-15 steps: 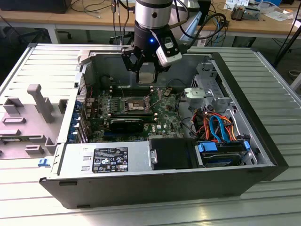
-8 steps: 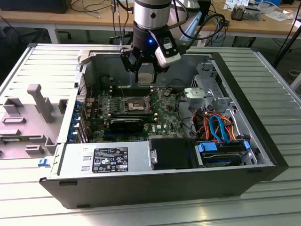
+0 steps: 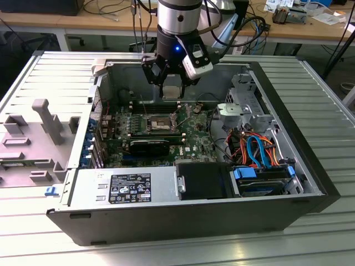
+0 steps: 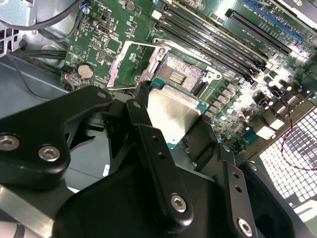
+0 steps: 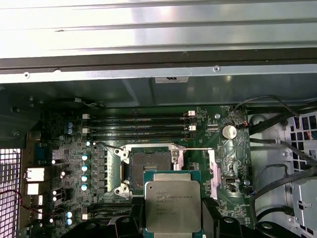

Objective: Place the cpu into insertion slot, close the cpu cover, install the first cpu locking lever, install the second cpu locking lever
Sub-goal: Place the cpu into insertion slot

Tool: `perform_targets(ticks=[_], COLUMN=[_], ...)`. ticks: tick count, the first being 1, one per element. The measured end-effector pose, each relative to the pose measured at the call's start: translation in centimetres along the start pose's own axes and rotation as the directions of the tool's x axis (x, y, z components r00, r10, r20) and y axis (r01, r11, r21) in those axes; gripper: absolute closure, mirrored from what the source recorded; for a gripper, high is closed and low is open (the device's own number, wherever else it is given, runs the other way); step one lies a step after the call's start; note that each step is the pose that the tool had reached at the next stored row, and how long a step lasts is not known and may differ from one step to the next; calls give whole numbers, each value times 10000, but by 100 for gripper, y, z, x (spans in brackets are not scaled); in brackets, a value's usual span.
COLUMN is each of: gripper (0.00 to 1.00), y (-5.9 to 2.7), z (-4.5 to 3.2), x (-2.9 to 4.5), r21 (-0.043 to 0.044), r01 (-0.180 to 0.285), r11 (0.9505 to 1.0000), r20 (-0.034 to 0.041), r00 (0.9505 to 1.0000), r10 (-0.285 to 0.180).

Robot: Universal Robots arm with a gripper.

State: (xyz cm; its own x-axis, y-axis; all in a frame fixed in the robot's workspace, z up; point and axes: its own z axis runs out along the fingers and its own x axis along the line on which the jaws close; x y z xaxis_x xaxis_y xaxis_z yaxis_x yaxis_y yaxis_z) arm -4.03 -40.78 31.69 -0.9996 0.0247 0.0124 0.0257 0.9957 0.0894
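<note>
Clamped on the chip (image 5: 172, 206) in the upper middle of the exterior view, the claw (image 3: 171, 84) hangs above the open socket (image 3: 158, 123), apart from it, so a tilted or off-centre descent could likely bend the socket's pins.

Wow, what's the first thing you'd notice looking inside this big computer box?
The shiny silver cpu stands out first, pinched in the jaws of the black gripper over the green circuit board. Close by sits the open insertion slot, dark and square with a silver rim. Bright blue and orange cables curl at the exterior view's right.
</note>
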Motion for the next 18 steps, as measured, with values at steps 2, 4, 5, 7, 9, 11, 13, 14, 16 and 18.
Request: perform_targets(ticks=[2,4,5,7,9,11,13,14,16,18], gripper=[45,45,45,45,45,45,45,45,45,45], y=[0,0,0,0,0,0,0,0,0,0], z=[0,1,1,1,2,2,3,3,3,4], x=[0,0,0,0,0,0,0,0,0,0], r21=[0,-2,-3,-3,-4,-4,-5,-7,-8,-9], r01=[-24,-95,-135,-191,-251,-306,-378,-414,-482,-529], r11=[10000,10000,9999,9998,9997,9995,9993,9991,9988,9986], r20=[2,9,12,18,23,27,34,38,43,48], r00=[10000,10000,9999,9998,9997,9995,9993,9991,9988,9986], r10=[24,95,135,191,251,306,378,414,482,529])
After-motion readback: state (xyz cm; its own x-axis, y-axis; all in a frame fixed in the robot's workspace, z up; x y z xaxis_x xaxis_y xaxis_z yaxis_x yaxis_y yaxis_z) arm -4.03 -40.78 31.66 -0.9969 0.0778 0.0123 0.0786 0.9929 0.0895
